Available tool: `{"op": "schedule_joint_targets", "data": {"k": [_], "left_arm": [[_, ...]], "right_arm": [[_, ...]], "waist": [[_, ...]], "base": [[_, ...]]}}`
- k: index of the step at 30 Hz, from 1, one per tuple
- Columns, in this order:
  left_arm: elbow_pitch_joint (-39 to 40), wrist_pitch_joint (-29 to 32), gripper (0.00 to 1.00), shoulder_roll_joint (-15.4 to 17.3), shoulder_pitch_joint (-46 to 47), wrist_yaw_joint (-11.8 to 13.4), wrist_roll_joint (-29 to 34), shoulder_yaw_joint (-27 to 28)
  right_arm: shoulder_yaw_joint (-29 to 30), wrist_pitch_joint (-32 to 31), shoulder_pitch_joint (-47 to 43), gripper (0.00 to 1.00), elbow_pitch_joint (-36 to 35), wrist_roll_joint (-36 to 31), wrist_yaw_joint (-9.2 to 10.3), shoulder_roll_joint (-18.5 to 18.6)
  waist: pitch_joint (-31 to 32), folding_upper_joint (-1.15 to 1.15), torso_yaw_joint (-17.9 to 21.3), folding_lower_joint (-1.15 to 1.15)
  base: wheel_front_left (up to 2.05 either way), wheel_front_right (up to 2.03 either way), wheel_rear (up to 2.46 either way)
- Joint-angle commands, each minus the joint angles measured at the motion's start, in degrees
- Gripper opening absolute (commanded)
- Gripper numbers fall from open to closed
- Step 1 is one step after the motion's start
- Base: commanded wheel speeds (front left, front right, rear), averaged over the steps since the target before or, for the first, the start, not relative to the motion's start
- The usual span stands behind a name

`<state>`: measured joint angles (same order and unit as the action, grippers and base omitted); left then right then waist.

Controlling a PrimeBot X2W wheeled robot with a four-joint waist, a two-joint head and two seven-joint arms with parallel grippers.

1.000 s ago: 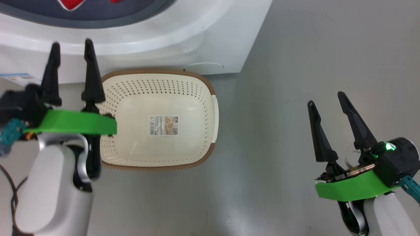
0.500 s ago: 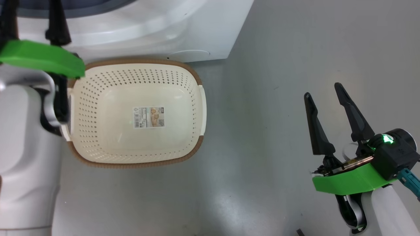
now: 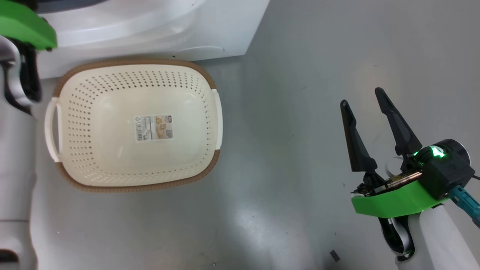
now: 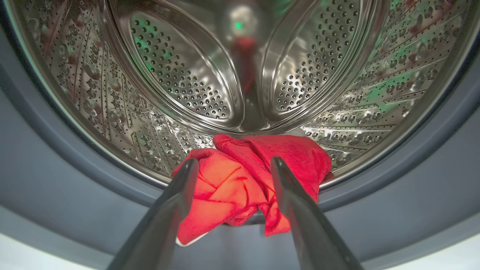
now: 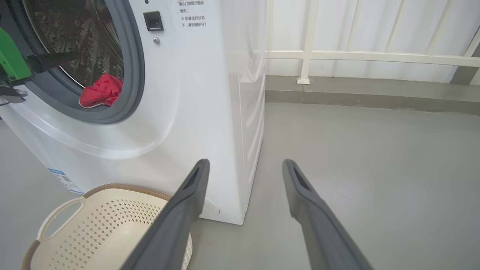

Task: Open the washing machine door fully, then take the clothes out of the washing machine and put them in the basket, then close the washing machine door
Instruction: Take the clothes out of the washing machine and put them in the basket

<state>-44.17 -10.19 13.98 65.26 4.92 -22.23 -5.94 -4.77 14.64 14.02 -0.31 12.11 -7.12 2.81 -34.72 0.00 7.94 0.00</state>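
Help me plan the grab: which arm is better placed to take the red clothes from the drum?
Left. The left gripper is open at the drum mouth, the clothes framed between its fingers; the right gripper hangs open over the floor.

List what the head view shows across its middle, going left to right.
Left arm's pale forearm → basket → bare grey floor → right claw, open.
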Motion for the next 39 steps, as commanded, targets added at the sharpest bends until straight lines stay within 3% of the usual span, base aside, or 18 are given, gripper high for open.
{"op": "schedule_joint_targets", "data": {"k": [1, 19, 26, 39], "left_arm": [[0.0, -0.2, 1.0, 3.2, 1.9, -0.4, 0.4, 0.9], [-14.3, 0.7, 1.0, 6.1, 12.9, -1.5, 0.8, -0.7], [-19.9, 8.0, 1.0, 7.4, 15.2, -2.2, 1.2, -2.3], [-25.7, 12.4, 1.0, 10.8, 15.7, 0.5, 4.0, -5.8]], "right_arm": [[-1.6, 0.4, 0.0, 1.0, -1.1, 0.0, -0.36, 0.1], [-3.4, 0.4, 0.8, 1.0, -0.6, 0.3, -0.36, 0.1], [-4.4, 0.4, 0.8, 1.0, 0.6, 0.7, -0.36, 0.1], [-6.5, 0.4, -0.1, 1.0, 2.1, 1.4, -0.36, 0.1]], "waist": [[-0.5, 0.0, 0.6, 0.0], [-4.0, 0.0, 3.3, 0.0], [-3.7, 0.0, 4.4, 0.0], [-2.0, 0.0, 7.3, 0.0]], "base": [[0.0, 0.0, 0.0], [0.0, 0.0, 0.0], [0.0, 0.0, 0.0], [0.0, 0.0, 0.0]]}}
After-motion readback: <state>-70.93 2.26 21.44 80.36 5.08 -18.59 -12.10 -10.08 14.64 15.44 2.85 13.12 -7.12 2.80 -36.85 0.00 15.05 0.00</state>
